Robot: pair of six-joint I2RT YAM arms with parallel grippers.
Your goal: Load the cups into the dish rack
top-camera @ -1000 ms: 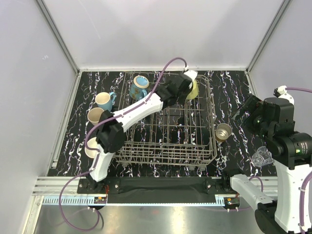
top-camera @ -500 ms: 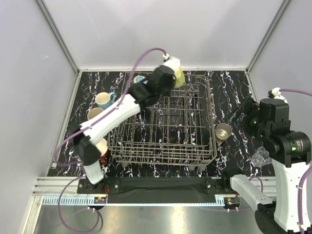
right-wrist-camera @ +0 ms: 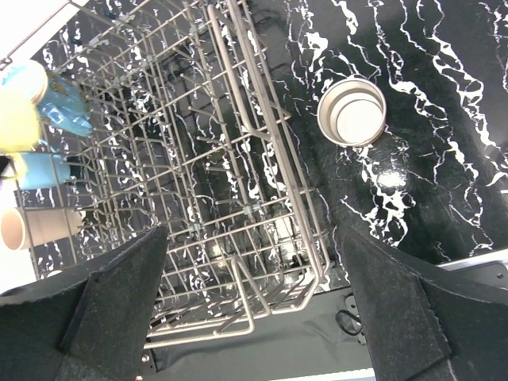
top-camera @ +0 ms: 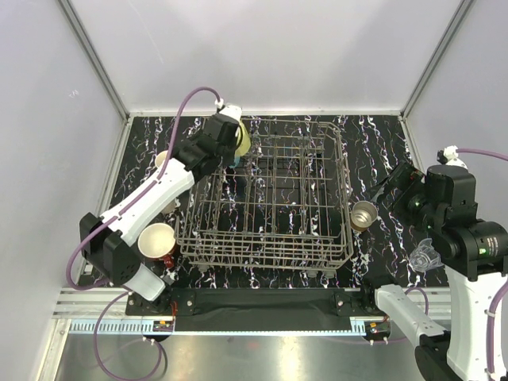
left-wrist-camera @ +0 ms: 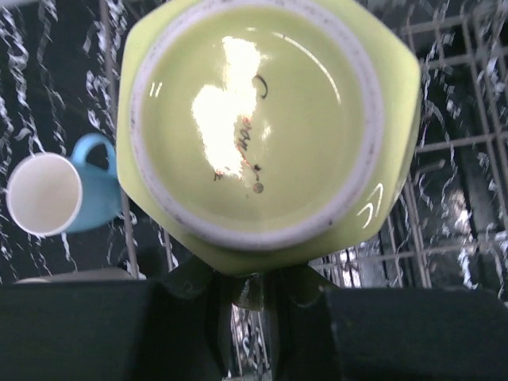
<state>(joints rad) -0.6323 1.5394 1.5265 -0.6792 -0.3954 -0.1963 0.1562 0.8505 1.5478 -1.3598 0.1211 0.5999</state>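
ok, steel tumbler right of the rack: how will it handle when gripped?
Steel tumbler looks thin-walled and empty: probably light, rigid. Smooth shiny wall, no handle: may slip. Upright on glossy table: a nudge likely slides it.

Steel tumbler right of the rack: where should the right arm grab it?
Probably best: take the steel tumbler by its rim from straight above, one of the right fingers inside, one outside. It stands upright, mouth up, handleless, apart from the dish rack.

Clad in white shells (top-camera: 171,184), jointed with black housings (top-camera: 107,248), trailed by purple cables (top-camera: 184,107) ending in white plugs (top-camera: 225,111) near each wrist.
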